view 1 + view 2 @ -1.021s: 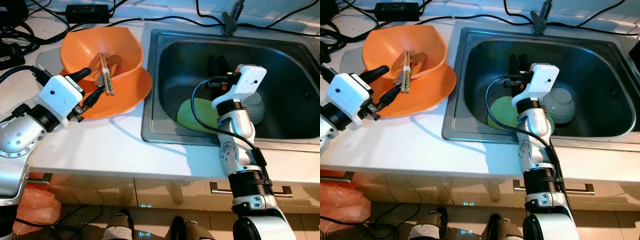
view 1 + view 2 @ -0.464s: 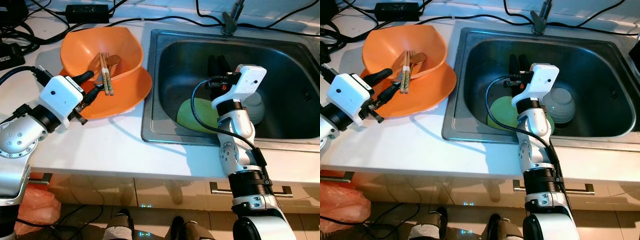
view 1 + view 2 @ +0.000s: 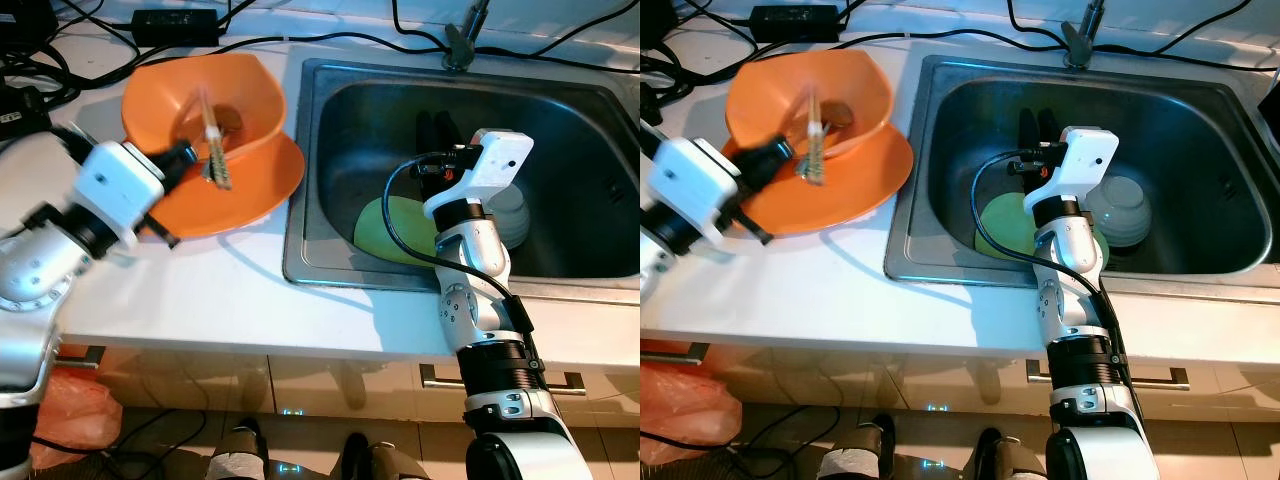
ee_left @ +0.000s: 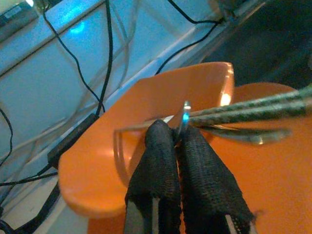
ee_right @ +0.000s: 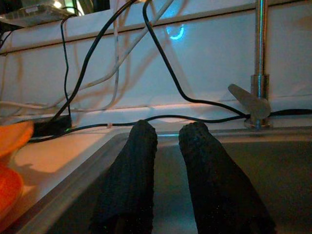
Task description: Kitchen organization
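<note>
Chopsticks (image 4: 253,109) just beyond left hand's closed fingertips, over orange bowl (image 4: 122,161)

— How many orange dishes stand on the worktop (image 3: 230,290)?
— Two: one orange bowl (image 3: 210,95) and one orange plate (image 3: 255,185) under it, near the worktop's far left corner.
— And the utensils in the bowl?
— One pair of chopsticks (image 3: 213,150), so two sticks; the metal pieces beside them are too blurred to count.
— What lies in the sink (image 3: 350,110)?
— One green plate (image 3: 385,230) and one pale bowl (image 3: 1120,210). One faucet (image 3: 462,35) stands at its far edge.
— Robot hands?
— Two: the left hand (image 4: 176,141) and the right hand (image 5: 168,136), each with two black fingers.
— Anything else?
— One black power adapter (image 3: 175,20) at the far edge, among several cables.
</note>
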Available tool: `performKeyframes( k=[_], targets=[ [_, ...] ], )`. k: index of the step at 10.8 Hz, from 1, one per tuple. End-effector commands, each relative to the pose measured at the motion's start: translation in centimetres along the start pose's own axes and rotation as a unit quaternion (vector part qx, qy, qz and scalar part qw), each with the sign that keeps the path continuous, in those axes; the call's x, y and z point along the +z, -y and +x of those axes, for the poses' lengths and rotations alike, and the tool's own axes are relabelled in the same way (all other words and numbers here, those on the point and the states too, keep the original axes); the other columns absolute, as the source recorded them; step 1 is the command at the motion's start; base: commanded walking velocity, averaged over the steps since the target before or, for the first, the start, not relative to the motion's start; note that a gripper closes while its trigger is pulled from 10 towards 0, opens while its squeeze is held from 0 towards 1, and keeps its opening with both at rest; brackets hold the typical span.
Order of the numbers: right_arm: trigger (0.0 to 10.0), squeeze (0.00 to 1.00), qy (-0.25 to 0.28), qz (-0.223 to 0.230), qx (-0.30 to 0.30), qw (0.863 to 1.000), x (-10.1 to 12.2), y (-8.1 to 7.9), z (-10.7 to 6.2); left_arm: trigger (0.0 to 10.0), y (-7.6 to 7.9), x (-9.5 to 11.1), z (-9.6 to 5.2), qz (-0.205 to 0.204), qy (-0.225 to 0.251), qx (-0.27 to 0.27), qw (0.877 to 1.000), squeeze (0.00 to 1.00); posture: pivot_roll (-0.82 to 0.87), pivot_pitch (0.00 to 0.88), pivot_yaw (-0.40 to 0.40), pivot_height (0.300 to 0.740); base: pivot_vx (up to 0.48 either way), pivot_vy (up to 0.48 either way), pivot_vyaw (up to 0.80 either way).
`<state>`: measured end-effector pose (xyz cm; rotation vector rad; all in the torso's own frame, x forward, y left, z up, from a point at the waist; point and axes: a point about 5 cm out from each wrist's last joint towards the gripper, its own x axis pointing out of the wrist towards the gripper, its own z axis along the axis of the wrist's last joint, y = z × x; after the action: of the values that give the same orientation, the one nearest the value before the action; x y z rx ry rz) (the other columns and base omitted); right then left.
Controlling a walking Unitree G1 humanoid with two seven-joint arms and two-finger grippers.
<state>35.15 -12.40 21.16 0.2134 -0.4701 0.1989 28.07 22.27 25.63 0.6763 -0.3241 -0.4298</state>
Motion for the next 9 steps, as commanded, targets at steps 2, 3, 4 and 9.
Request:
performKeyframes(
  k=[2,3,4,9],
  targets=[
    [10.0,0.00,-0.027,0.009,-0.018,0.999,-1.4,0.6,-1.0,5.4,-1.0,1.8,0.1,0.001,0.029,0.010,1.000,0.00,0.21,0.219,-0.033,0.740,0.000,0.000,0.00],
    [10.0,0.00,-0.027,0.009,-0.017,0.999,-1.4,0.6,-1.0,10.0,-1.3,2.2,0.1,0.006,0.033,0.012,0.999,0.00,0.21,0.217,-0.034,0.740,0.000,0.000,0.00],
    [10.0,0.00,-0.027,0.009,-0.017,0.999,-1.5,0.5,-1.0,10.0,-1.6,2.4,0.0,0.011,0.033,0.009,0.999,0.00,0.21,0.217,-0.033,0.740,0.000,0.000,0.00],
    [10.0,0.00,-0.026,0.010,-0.015,1.000,-1.4,0.5,-0.9,10.0,-4.2,1.8,-0.7,0.067,-0.017,0.082,0.994,0.00,0.21,0.211,-0.036,0.740,0.000,0.000,0.00]
  ],
)
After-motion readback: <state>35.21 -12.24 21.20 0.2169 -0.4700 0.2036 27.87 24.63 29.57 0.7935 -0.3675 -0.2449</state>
